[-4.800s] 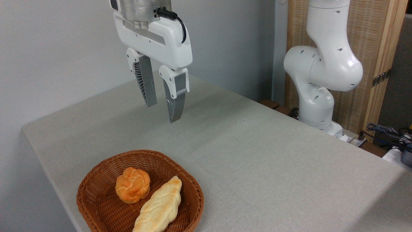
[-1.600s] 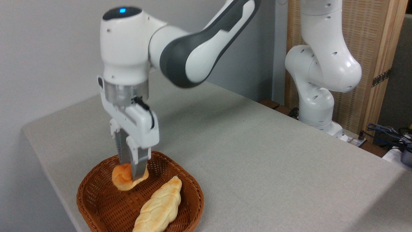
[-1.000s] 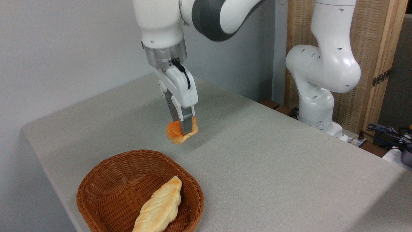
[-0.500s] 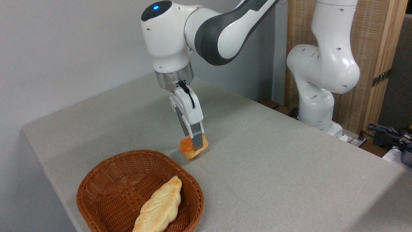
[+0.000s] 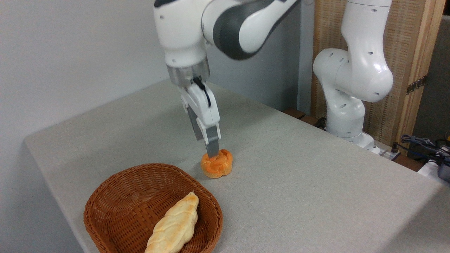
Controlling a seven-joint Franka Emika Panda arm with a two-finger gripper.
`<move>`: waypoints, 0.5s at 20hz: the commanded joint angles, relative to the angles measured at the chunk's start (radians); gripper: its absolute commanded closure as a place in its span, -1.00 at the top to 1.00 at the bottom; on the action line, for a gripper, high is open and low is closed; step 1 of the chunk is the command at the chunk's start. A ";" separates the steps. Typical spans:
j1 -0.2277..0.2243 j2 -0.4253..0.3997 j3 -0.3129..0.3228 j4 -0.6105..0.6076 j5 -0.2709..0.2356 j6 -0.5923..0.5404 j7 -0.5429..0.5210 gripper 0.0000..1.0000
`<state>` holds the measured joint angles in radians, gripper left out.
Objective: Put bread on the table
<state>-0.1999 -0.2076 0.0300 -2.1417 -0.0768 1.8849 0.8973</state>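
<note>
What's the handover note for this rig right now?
Pincer: fingertips just above the bun's top; seen side-on, but open, and contact is unclear.
Small round orange knotted bun: sitting upright on the grey-beige cloth-covered table, just beyond the brown wicker basket, outside its rim.
Long pale braided loaf: lying in the basket.
Done: bun is on the table.
Left: lift the arm clear.

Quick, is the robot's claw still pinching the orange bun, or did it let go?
Gripper: right above the bread, which sits on the table. The claw is open: it has let go.
</note>
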 commanded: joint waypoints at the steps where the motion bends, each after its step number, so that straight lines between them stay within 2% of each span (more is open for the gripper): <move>1: 0.026 0.005 0.010 0.184 0.003 -0.142 -0.029 1.00; 5: 0.086 0.074 -0.007 0.350 0.000 -0.183 -0.164 1.00; 7: 0.102 0.126 -0.016 0.445 0.003 -0.248 -0.181 1.00; 10: 0.106 0.145 -0.016 0.491 0.000 -0.253 -0.183 1.00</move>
<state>-0.1056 -0.1203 0.0247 -1.7482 -0.0768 1.6764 0.7375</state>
